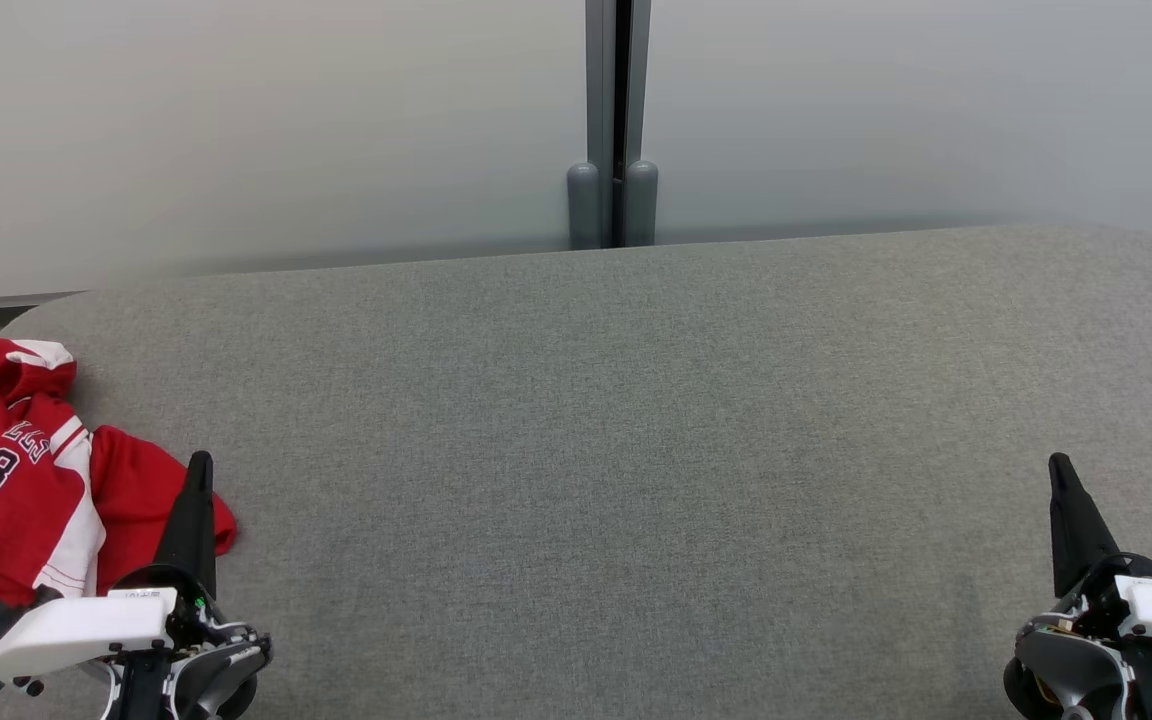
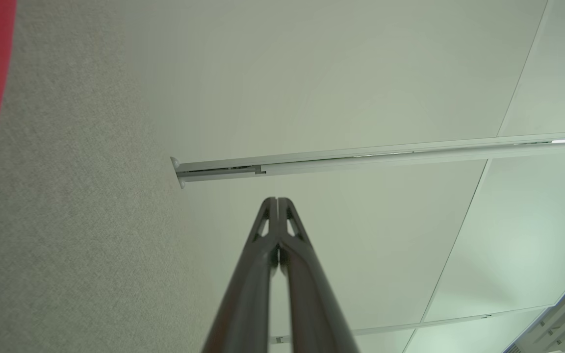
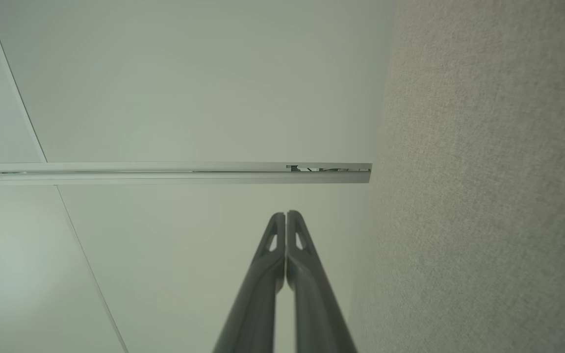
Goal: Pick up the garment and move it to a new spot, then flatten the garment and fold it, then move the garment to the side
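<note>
While both arms sit low at the near edge, the left gripper [image 1: 199, 468] shows at seven o'clock in the head view, two long dark fingers clenched tip to tip. The left wrist view backs that up: jaws pressed together, nothing between them. Over at five o'clock, the right gripper [image 1: 1058, 465] matches it, clamped tight and empty, fingers pointing away from the robot, and the right wrist view shows the same pinched pair. Now the task's thing: the crumpled red jersey [image 1: 6, 480] of thin fabric, with white side panels and a dark 23 on it, lies bunched at eight to nine o'clock, hard against the left edge of the picture. Its nearest red fold runs just behind the left gripper's finger in the head view, and whether the two touch, I cannot tell. From the left wrist, a strip of that red cloth shows at ten o'clock, well off the fingertips. Everything rests on the wide grey fabric-covered table [image 1: 636, 420] with rounded far corners, stretching from the grippers out to its far edge. Beyond that edge, at twelve o'clock, a slim grey metal post [image 1: 616, 90] stands upright with two rounded caps at its foot, and pale matte wall panels [image 1: 256, 130] spread to either side of it.
</note>
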{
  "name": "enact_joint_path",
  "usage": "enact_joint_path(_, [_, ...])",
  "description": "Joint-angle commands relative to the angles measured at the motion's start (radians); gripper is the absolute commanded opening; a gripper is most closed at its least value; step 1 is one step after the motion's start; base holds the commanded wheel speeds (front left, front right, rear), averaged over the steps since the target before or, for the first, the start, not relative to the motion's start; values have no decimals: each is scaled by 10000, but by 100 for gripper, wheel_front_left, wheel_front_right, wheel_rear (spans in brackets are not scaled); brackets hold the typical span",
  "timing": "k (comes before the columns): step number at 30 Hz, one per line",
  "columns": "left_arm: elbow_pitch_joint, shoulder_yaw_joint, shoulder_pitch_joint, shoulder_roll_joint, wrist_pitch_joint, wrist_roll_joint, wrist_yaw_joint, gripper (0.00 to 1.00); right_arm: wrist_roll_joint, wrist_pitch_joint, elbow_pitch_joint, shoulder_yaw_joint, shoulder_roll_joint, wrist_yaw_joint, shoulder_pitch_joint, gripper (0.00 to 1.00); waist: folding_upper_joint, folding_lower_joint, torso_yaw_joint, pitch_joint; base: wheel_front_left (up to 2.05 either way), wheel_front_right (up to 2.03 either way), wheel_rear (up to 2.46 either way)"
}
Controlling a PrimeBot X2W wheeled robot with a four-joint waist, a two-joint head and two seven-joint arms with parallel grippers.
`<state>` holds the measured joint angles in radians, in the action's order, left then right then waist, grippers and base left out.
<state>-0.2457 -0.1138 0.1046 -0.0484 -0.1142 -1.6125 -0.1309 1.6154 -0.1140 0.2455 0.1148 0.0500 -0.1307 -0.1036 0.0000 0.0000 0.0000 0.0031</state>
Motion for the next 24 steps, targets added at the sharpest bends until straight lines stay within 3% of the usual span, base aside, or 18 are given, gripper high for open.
enact_joint_path(1, [-4,-20,94,-19,-26,-8,-31,0,-52,-9,11,-7,9,0,-97,0,0,0,0,0,0,0,0])
enact_joint_path(24, [-3,-20,94,-19,-25,-8,-31,0,-51,-8,11,-6,9,0,-98,0,0,0,0,0,0,0,0])
